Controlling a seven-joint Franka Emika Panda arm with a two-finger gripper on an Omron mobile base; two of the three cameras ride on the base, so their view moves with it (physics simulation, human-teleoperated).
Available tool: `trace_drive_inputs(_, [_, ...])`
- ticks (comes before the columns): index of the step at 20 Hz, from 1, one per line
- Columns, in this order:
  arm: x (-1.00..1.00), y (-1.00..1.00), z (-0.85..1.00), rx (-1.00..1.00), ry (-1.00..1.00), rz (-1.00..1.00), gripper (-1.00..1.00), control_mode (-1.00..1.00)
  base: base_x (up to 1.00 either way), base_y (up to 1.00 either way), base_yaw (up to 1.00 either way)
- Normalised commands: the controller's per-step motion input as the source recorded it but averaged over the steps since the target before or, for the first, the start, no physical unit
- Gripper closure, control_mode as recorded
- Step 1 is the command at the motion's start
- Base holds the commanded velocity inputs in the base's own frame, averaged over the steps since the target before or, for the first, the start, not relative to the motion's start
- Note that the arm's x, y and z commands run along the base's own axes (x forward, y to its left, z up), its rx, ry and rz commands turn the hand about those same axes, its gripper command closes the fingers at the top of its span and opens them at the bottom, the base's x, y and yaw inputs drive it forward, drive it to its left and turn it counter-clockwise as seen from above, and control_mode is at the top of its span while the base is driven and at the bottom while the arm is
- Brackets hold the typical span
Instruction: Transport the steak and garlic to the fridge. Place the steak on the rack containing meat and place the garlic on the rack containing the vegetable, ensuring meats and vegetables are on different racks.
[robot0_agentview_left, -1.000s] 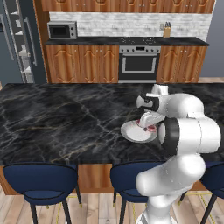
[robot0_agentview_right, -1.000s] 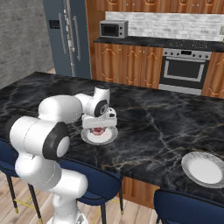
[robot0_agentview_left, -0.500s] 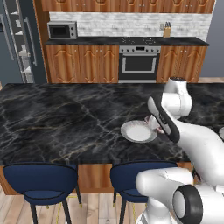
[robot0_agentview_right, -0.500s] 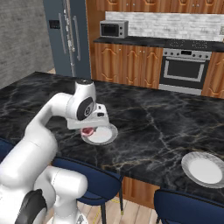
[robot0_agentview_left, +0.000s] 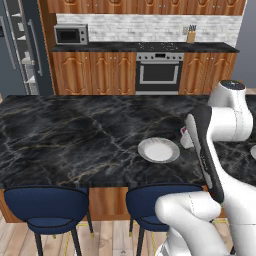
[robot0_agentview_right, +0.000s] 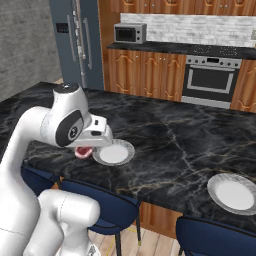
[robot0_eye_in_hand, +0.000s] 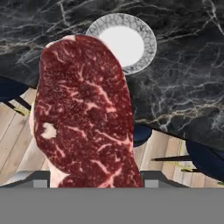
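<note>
We hold the steak (robot0_eye_in_hand: 83, 116) in the gripper (robot0_agentview_right: 85, 150): in the hand view the marbled red slab rises from the bottom centre and covers most of the left half of the frame, so the pincer is closed on it. In the right base view a sliver of pink meat shows at centre left, under the white hand, just left of the plate (robot0_agentview_right: 114, 152). That plate lies bare on the black marble counter (robot0_agentview_left: 75, 140), and it also sits at top centre of the hand view.

The step in hand, as we judge it, is the carry to the fridge (robot0_agentview_left: 22, 47), which stands at the upper left of the left base view, well apart from us across the counter. To do it well we keep the grip firm and level, since a flat slab held by one edge may swing or slip, and we lift it well clear of the counter edge and the blue stools (robot0_agentview_left: 47, 210) before the base drives.

Much is hard to make out. The steak hides the fingertips, so we cannot see how much of the slab they hold. In the left base view the arm covers the hand. The fridge shelves are cut off and small, so we cannot tell which rack holds meat. We cannot pick out the garlic with any certainty.
</note>
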Motion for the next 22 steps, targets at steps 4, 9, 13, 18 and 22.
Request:
trace_drive_inputs(4, [-0.8,0.06,0.9,0.0,-0.11,-0.08,1.0,-1.0,0.0,0.0,0.0])
trace_drive_inputs(9, [-0.61,0.12,0.86,0.0,-0.11,-0.07,1.0,-1.0,0.0,0.0,0.0])
trace_drive_inputs(13, [-0.71,0.11,0.72,0.0,-0.11,-0.06,1.0,-1.0,0.0,0.0,0.0])
trace_drive_inputs(18, [-0.51,0.1,0.3,0.0,-0.15,-0.03,1.0,1.0,-0.4,0.1,-0.03])
trace_drive_inputs(22, [0.0,0.0,0.0,0.0,0.0,0.0,1.0,1.0,-1.0,0.76,-0.09])
